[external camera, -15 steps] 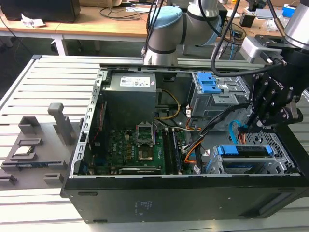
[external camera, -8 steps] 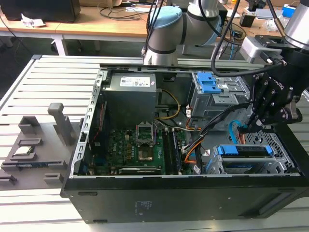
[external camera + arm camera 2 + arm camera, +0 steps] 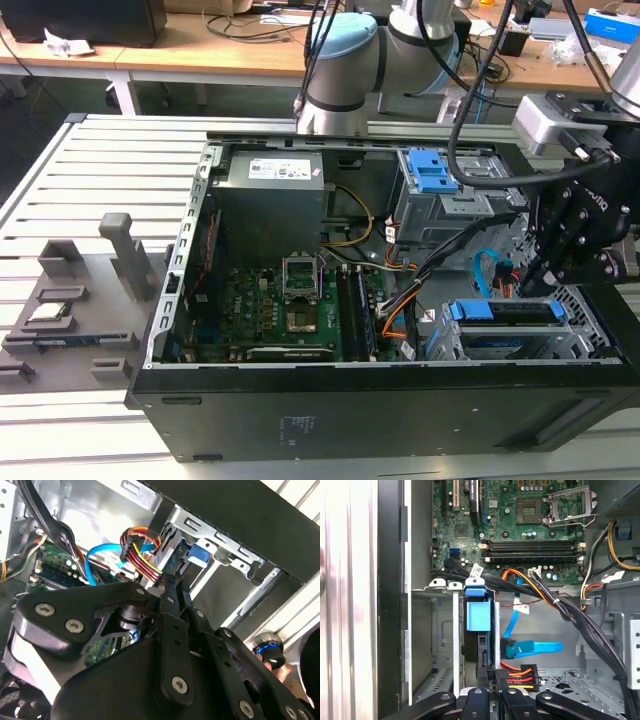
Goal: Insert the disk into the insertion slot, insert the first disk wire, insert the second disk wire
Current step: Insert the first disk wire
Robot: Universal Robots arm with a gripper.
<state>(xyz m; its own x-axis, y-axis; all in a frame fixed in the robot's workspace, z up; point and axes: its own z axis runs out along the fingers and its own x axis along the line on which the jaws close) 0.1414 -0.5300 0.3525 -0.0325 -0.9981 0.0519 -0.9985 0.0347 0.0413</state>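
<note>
The disk in its blue frame sits inside the insertion slot at the exterior view's right. In the first wrist view, the disk stands in the silver cage. My gripper is at the disk's rear edge, shut on the dark plug of the first disk wire, a red, orange and yellow bundle. The second wrist view shows the narrow fingers pinching that plug, with the wires arching away. The second disk wire, light blue, lies loose beside it with its dark connector free.
A thick black cable bundle crosses above the cage. The motherboard, power supply and a grey cage with a blue tab fill the case. The case's black wall runs close under the slot.
</note>
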